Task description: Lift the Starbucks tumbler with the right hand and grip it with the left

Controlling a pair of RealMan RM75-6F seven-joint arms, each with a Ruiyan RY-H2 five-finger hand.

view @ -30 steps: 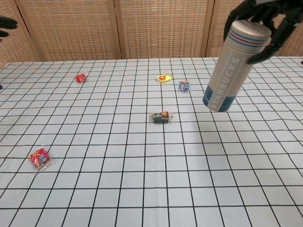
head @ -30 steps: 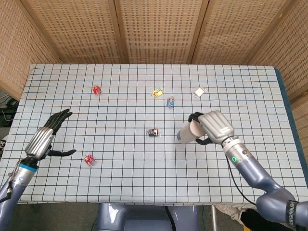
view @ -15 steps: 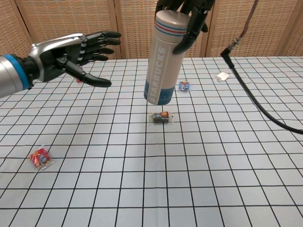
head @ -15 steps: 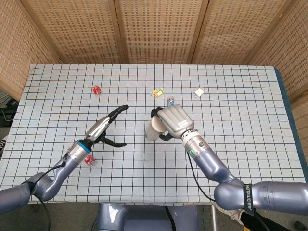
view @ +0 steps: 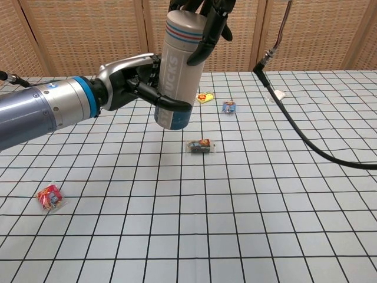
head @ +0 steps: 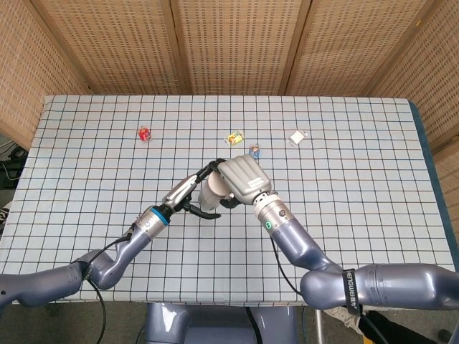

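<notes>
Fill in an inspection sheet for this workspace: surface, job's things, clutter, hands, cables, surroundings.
Surface: table under a white cloth with a black grid.
Job's things: Starbucks tumbler held in the air, roughly upright.
Clutter: small wrapped packets scattered about, including a red packet and a dark packet.
Hands: right hand grips the tumbler's top; left hand is still open around its body.
Cables: black cable trailing over the table.
Surroundings: woven screen panels behind.

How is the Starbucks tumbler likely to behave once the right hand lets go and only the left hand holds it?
Probably stiff: the tumbler keeps its cylinder shape under the left hand. Its smooth, glossy wall may slip. The right hand holds the top while the left is still open around the lower body, so it could tip.
</notes>
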